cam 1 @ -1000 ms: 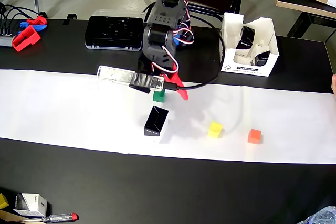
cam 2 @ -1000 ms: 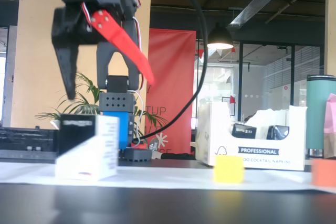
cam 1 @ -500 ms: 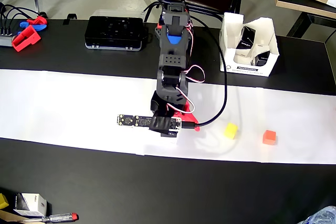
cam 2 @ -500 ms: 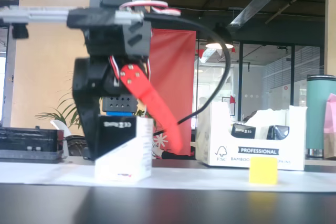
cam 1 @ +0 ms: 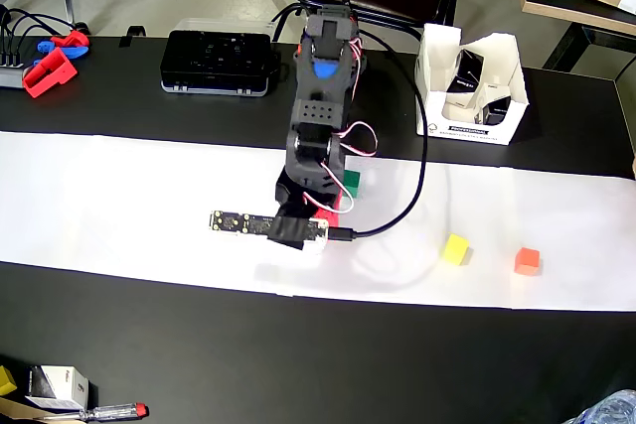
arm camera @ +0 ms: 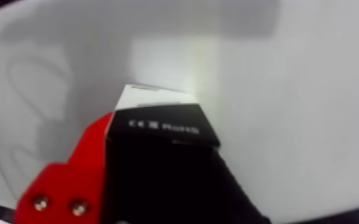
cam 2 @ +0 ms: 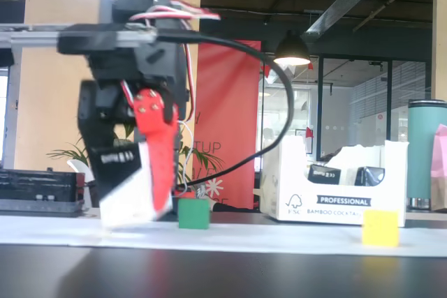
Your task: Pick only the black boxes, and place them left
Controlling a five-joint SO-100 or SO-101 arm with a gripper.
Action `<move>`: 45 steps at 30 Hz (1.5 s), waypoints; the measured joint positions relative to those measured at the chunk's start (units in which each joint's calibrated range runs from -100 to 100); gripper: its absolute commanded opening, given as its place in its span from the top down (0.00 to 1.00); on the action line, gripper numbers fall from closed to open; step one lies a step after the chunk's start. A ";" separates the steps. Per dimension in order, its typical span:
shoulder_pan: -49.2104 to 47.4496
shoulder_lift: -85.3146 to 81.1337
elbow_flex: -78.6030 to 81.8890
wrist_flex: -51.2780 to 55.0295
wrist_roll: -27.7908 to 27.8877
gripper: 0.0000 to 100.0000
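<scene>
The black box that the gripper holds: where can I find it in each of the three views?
Overhead view: partly hidden under the arm, at the gripper tip.
Fixed view: black box, left of centre, beside the red finger, just above the white paper.
Wrist view: centre, with "RoHS" print, beside the same red finger.
Shared landmark: the white paper.

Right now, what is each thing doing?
Hand: shut on a black box.
Black box: held, tilted, just above the white paper.
Green cube: resting on the paper.
Yellow cube: resting on the paper.
Orange cube: resting on the paper.
Carton: open-topped, black boxes inside.
</scene>
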 measured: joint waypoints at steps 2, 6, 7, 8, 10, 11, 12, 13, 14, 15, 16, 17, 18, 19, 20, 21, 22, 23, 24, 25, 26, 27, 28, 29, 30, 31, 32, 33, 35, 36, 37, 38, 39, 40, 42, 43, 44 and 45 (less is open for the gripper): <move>0.18 -8.94 11.47 0.00 -0.34 0.89; -2.68 -29.20 26.57 -0.08 -0.88 0.90; -4.43 -34.95 28.95 -0.08 -1.32 0.90; -6.65 -40.20 30.89 -0.08 -2.25 0.90; -12.46 -49.14 34.07 0.00 -4.79 0.90; -15.97 -52.91 35.39 0.00 -6.40 0.90; -19.75 -55.95 36.19 0.00 -8.30 0.90; -23.63 -58.41 36.54 0.00 -10.21 0.90; -28.52 -60.71 36.63 0.00 -12.65 0.90; -31.75 -61.94 36.63 0.00 -14.26 0.90; -35.26 -63.25 36.63 0.00 -15.68 0.90; -39.59 -64.40 36.63 0.00 -17.44 0.90; -43.47 -65.22 36.63 0.00 -18.71 0.90; -47.25 -65.79 36.63 0.00 -20.07 0.90; -50.48 -66.12 36.63 0.08 -21.20 0.90; -53.81 -66.28 36.63 0.08 -22.47 0.90; -57.13 -66.28 36.63 0.08 -23.30 0.90; -60.27 -66.28 36.63 0.08 -24.57 0.90; -63.13 -66.28 36.63 0.08 -25.30 0.90; -65.71 -66.28 37.16 0.08 -26.23 0.90; -68.20 -66.28 38.04 0.08 -27.01 0.90; -70.42 -66.28 39.81 0.08 -27.59 0.90; -72.36 -66.28 41.92 0.08 -27.89 0.90; -74.11 -66.28 44.57 0.08 -28.72 0.90; -75.22 -66.28 47.22 0.08 -29.11 0.89; -75.96 -66.28 50.49 0.00 -29.55 0.89; -76.33 -66.28 53.13 0.00 -29.94 0.89; -76.51 -66.28 55.96 -0.17 -30.23 0.90; -76.70 -66.28 60.46 -0.68 -30.48 0.90; -76.70 -66.28 61.87 -0.84 -30.57 0.90; -76.70 -66.04 62.75 -0.93 -30.67 0.90; -76.70 -65.46 62.93 -1.10 -30.67 0.90; -76.70 -64.89 62.93 -1.27 -30.67 0.89; -76.70 -64.56 62.93 -1.60 -30.67 0.89; -76.70 -64.07 62.93 -2.53 -30.62 0.81; -76.70 -64.07 63.11 -3.04 -30.62 0.72; -76.70 -64.07 63.28 -3.04 -30.62 0.64; -76.70 -64.07 63.28 -3.21 -30.62 0.58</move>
